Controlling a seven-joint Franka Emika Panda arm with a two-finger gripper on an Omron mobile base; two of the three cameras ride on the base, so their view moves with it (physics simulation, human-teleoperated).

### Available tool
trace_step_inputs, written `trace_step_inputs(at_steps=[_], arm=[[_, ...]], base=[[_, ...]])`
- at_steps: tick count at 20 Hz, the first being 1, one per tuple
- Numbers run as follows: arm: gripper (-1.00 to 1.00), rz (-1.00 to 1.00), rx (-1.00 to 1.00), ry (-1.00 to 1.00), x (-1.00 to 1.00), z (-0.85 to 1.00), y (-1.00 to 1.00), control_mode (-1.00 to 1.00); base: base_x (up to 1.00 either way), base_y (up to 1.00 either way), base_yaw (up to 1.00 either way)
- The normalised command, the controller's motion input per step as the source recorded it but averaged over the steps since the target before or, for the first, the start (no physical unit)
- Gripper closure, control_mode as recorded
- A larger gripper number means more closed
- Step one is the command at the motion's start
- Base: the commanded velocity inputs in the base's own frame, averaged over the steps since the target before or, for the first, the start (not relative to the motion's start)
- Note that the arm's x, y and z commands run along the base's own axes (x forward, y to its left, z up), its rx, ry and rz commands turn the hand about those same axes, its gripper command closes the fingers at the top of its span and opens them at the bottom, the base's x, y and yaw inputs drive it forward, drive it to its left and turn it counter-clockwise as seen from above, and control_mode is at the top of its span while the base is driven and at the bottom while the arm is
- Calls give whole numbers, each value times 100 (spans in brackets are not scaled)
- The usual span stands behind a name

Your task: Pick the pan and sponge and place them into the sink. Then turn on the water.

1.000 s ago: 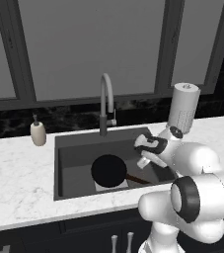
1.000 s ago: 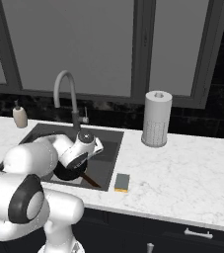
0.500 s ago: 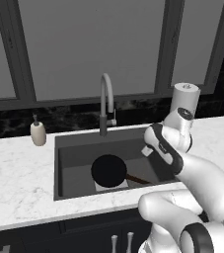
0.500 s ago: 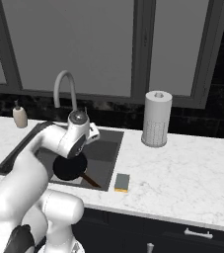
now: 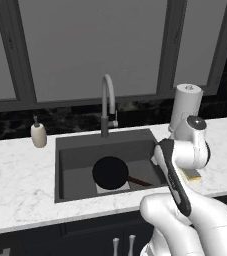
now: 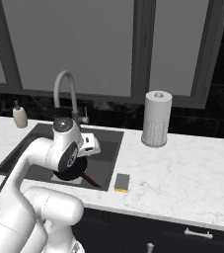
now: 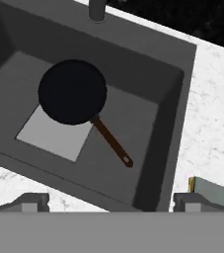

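The pan (image 7: 72,91) lies in the sink (image 7: 155,74), partly over the light grey square (image 7: 49,133), its handle pointing toward the sponge (image 6: 122,182) on the bench (image 6: 182,168) just beside the rim. The fingers (image 7: 108,202) are spread wide and empty above the sink's near edge.

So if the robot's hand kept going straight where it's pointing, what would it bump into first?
Probably the floor of the dark grey rectangular sink, near the reddish-brown handle of the round black frying pan. The open end effector looks down into the basin; depth is hard to judge.
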Motion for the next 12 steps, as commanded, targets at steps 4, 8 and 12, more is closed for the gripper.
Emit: trace_step_inputs(at_steps=[4,8,12], arm=[[-100,-29,0,18,-37,0,-39,-100],[-100,-19,0,23,-23,7,-51,-100],[-100,-8,0,26,-15,26,-53,-100]], base=[[0,0,0],[0,0,0],[0,0,0]])
